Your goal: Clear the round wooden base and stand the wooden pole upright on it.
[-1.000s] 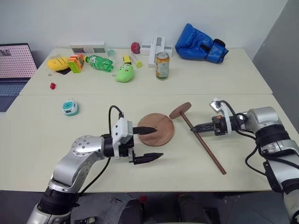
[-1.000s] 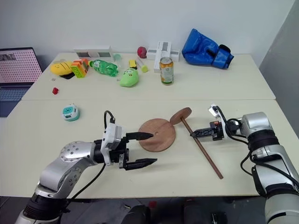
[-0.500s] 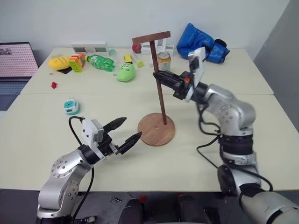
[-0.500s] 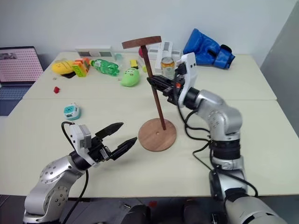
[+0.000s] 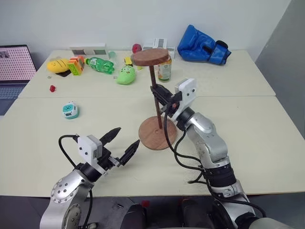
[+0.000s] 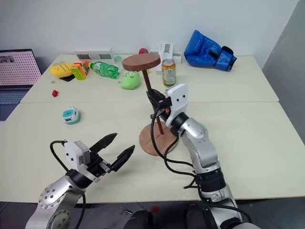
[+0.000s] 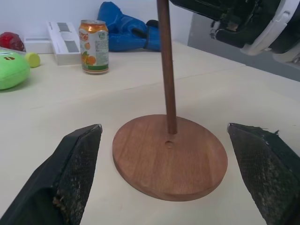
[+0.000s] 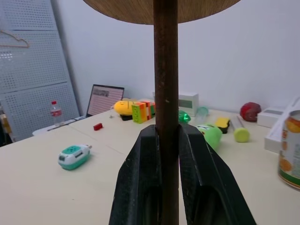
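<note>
Pole (image 5: 156, 95) stands upright in the right gripper (image 5: 161, 97), clamped mid-shaft, its tip on the base (image 5: 157, 134) below. Left wrist view: the tip sits just behind the centre hole (image 7: 168, 145), between the left gripper's (image 7: 164, 173) spread fingers. Nudging it forward should seat it.

A robotics lab or test room. A plain pale surface (image 5: 267, 124) fills the frame against a bare white wall (image 5: 95, 19). Toys, a soda can (image 5: 164, 67) and a blue boxing glove (image 5: 200, 45) sit along the top, an open laptop (image 5: 14, 62) at upper left, and a white pegboard panel (image 8: 33, 61) stands nearby.
</note>
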Controlling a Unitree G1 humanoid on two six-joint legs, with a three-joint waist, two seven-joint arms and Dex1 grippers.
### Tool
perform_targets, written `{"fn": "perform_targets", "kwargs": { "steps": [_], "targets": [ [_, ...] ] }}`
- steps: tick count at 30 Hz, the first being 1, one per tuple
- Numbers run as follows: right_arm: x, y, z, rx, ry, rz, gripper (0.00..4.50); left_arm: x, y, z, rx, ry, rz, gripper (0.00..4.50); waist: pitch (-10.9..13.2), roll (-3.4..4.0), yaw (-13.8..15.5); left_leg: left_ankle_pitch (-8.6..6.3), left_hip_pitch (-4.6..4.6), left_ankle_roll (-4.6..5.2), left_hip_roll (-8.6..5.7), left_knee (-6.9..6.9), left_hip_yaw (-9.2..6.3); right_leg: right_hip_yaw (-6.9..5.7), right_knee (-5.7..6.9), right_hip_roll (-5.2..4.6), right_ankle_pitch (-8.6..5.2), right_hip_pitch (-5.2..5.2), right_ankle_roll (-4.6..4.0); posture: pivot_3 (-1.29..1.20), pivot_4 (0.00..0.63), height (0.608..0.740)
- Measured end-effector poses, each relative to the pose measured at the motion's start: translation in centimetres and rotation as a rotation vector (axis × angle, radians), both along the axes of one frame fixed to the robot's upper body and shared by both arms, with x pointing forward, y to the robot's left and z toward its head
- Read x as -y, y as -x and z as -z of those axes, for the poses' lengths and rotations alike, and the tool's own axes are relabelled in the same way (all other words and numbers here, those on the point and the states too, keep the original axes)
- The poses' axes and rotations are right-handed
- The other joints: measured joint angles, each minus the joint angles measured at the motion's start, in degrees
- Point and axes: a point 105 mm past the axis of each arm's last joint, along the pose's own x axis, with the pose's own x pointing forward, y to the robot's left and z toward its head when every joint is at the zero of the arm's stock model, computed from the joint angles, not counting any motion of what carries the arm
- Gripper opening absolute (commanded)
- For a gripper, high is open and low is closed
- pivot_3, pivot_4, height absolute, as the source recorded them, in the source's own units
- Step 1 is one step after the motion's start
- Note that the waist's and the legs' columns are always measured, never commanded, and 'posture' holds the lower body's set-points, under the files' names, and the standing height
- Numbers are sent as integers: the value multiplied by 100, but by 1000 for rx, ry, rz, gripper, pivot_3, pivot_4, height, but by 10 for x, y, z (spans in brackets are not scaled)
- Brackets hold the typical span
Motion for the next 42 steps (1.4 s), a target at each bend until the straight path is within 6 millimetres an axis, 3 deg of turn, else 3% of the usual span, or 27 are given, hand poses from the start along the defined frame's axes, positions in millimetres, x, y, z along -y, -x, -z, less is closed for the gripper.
{"fn": "perform_targets", "kwargs": {
  "steps": [30, 42],
  "targets": [
    [-1, 0, 12, -54, -25, 15, 189, -2, 4, -2, -9, -24, 33, 4500, 0, 0, 3, 0, 0, 0, 0, -2, -1, 0, -1, 0, 0, 0, 0, 0, 150, 740],
    [3, -2, 12, 9, -22, 53, 189, -2, 4, -1, -15, -21, 26, 4500, 0, 0, 3, 0, 1, 0, 0, -2, 0, 0, -2, 0, 0, 0, 0, 0, 150, 740]
  ]
}}
